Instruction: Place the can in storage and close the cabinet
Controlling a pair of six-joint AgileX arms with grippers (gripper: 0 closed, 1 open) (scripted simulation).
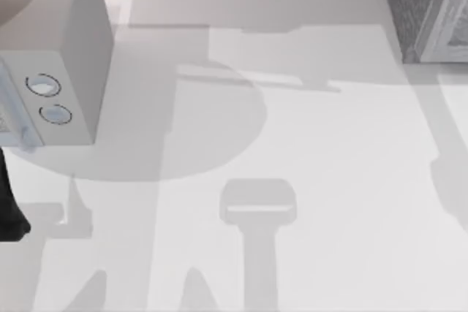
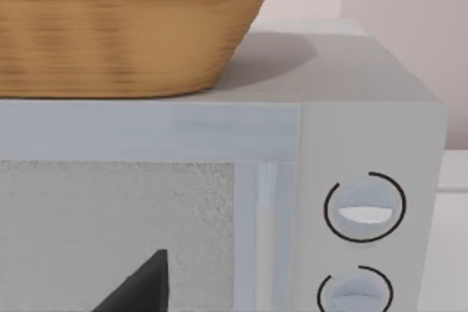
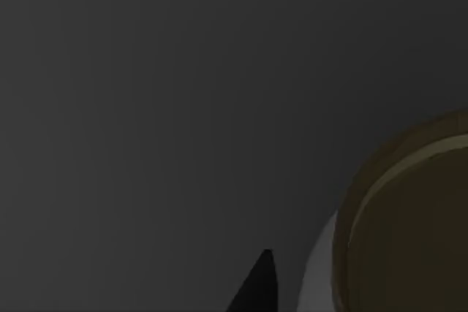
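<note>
No legible text; can (image 3: 409,231) olive top near right gripper fingertip (image 3: 256,290).

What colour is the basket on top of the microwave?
Woven tan-brown basket, shown best in the left wrist view.

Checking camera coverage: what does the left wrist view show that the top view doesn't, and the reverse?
Left wrist view: a woven tan wicker basket sitting on top of the white box appliance, plus a dark fingertip in front of the appliance's speckled door panel.

Top view: the pale grey table with arm shadows across it, a grey speckled cabinet at the far right corner, and a black arm part at the left edge.

Both: the white box appliance with its two round dials.
</note>
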